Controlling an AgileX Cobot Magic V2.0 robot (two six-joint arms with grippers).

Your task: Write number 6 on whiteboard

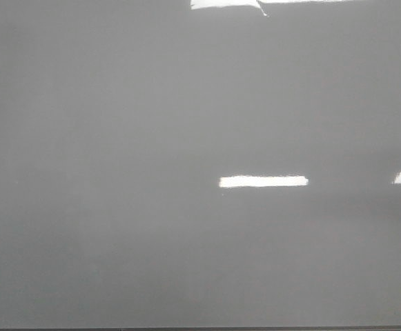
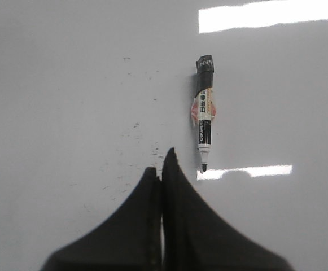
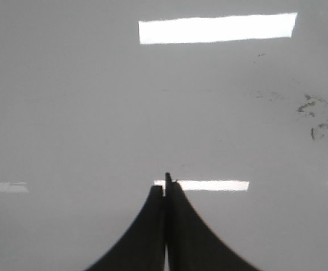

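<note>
**A:** Marker (image 2: 204, 113) lies across a reddish round lump on the whiteboard (image 2: 68, 84), cap off, bare nib pointing back toward the left gripper (image 2: 162, 161). It only shows in full in the left wrist view. Not touching the fingers, just beside and ahead of them.

**B:** Handling?

**A:** Light and rigid, I'd guess. Slim plastic barrel, black at both ends, printed label round the middle. It's round and the board is glossy, so I'd expect it to roll or skid if nudged sideways. Best hold is probably the labelled mid-barrel, squeezing across the width, well back from the nib. The felt tip is the soft part, so don't crush it.

**B:** Grippers?

**A:** Both pressed closed with nothing between them. Left: two dark tapered fingers meeting in a seam. Right gripper (image 3: 166, 186) is the same, hovering over bare board. Left would need to spread before any grasp.

**B:** Any 6 yet?

**A:** None I can see. Front view is plain board, pale grey and shiny, with bright rectangular light reflections and a thin dark bottom edge. So writing hasn't started, as I read it.

**B:** Anything else on the surface?

**A:** Faint dark specks near the left fingers, and smudged ink residue (image 3: 322, 118) off to one side in the right wrist view. The marker's dark end and the reddish lump sit at the left border of the front view, both cropped.
</note>
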